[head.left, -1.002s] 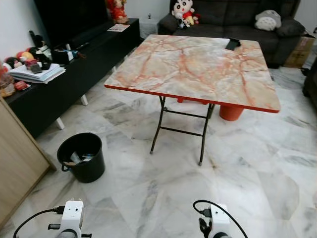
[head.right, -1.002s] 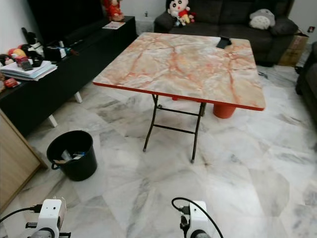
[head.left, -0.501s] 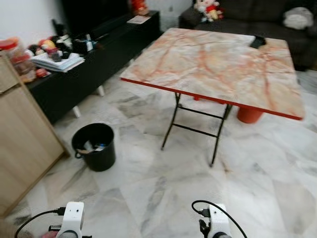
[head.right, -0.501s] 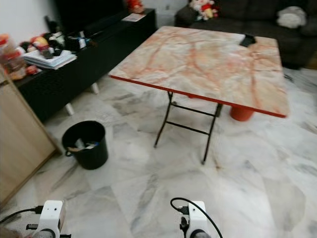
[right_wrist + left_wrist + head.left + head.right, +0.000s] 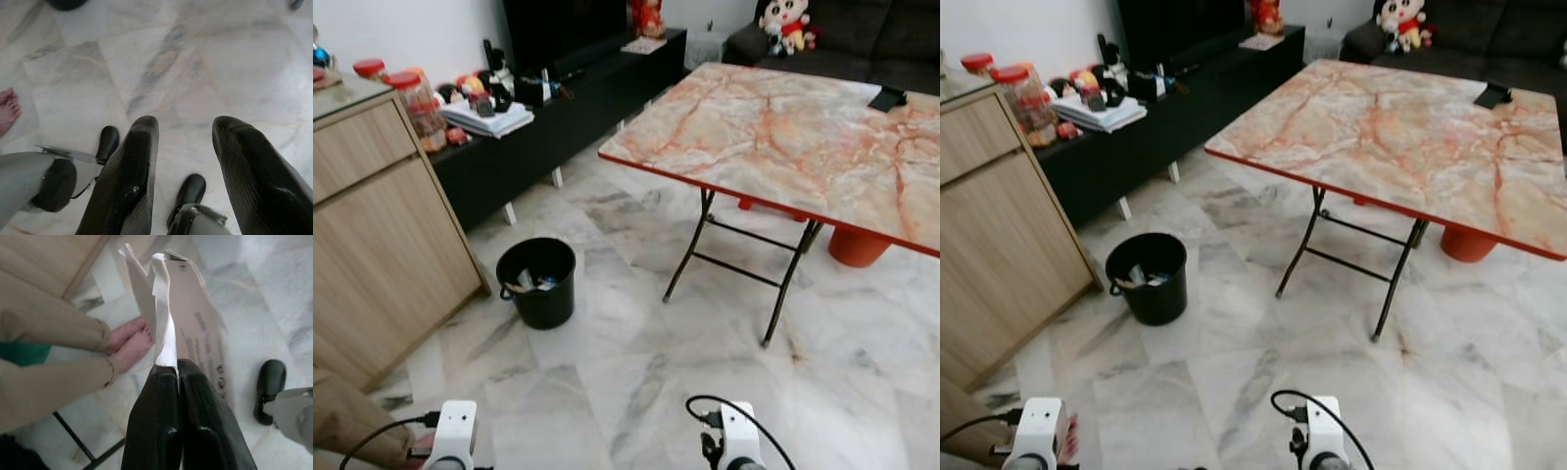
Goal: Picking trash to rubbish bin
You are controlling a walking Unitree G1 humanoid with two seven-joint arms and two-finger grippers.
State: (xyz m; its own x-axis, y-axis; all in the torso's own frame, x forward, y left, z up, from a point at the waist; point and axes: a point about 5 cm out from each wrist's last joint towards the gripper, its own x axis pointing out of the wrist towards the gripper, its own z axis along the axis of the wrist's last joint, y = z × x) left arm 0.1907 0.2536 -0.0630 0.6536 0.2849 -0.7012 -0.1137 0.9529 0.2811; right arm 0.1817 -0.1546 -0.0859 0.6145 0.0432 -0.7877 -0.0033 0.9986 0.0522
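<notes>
A black rubbish bin [image 5: 537, 280] stands on the marble floor beside the wooden cabinet, with some trash inside it. In the left wrist view my left gripper [image 5: 177, 368] is shut on a flattened pale cardboard packet [image 5: 188, 318] that sticks out past the fingertips. My right gripper [image 5: 185, 128] is open above the bare floor, nothing between its fingers. Both wrists [image 5: 450, 431] show at the bottom edge of the eye views, well short of the bin.
A folding table with a marbled top [image 5: 783, 127] stands to the right of the bin, a red stool [image 5: 858, 245] behind it. A wooden cabinet [image 5: 382, 225] is on the left. A person's bare feet [image 5: 129, 340] and trouser legs are close by my left side.
The camera has turned left and moved: bin and table have shifted right in view, and the wooden cabinet fills more of the left side. A person's leg has come into view at bottom left.
</notes>
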